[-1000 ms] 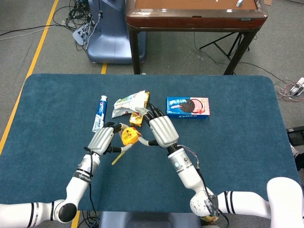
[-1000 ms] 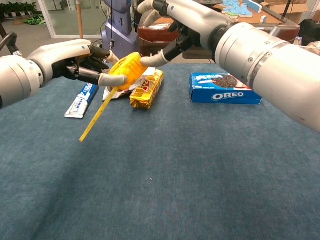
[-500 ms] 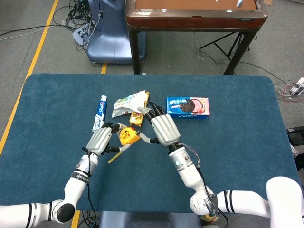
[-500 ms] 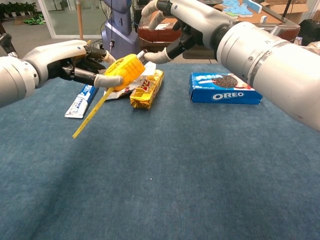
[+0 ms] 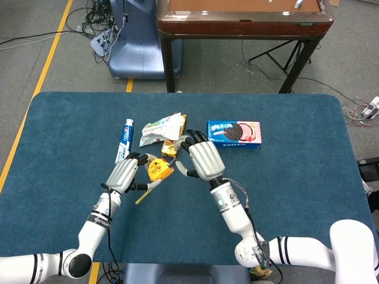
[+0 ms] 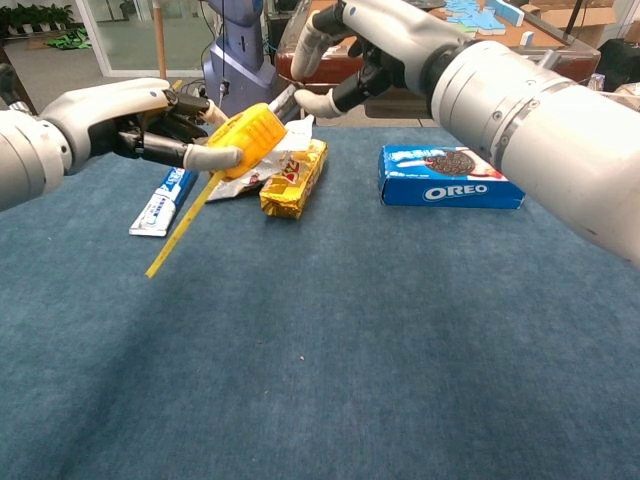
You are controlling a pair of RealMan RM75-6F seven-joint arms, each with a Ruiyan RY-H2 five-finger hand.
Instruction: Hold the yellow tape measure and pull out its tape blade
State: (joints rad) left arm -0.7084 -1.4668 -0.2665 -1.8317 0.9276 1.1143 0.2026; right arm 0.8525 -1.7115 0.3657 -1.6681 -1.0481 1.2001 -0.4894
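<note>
Tape measure: the yellow tape measure [image 6: 252, 138] is held above the blue table [image 6: 380, 340], just in front of the gold snack pack [image 6: 295, 178], which serves as landmark.
Tape blade: a short length of yellow tape blade [image 6: 182, 226] is drawn out of the case, slanting down and to the left of the gold snack pack, its free end hanging clear of the table.
Left hand: the case is gripped by the left hand [image 6: 160, 125], left of the gold snack pack, with the thumb laid along the case's underside and the other fingers curled behind it.
Right hand: the right hand [image 6: 345, 45] is raised above and just right of the gold snack pack; its fingers are loosely bent and apart, nothing is held, and a gap is seen between its fingertips and the case.
Other things: a toothpaste tube [image 5: 125, 140] lies well left of the gold snack pack, a white crumpled wrapper [image 5: 161, 128] is touching it at the far side, and an Oreo box [image 6: 450, 177] lies to its right.
</note>
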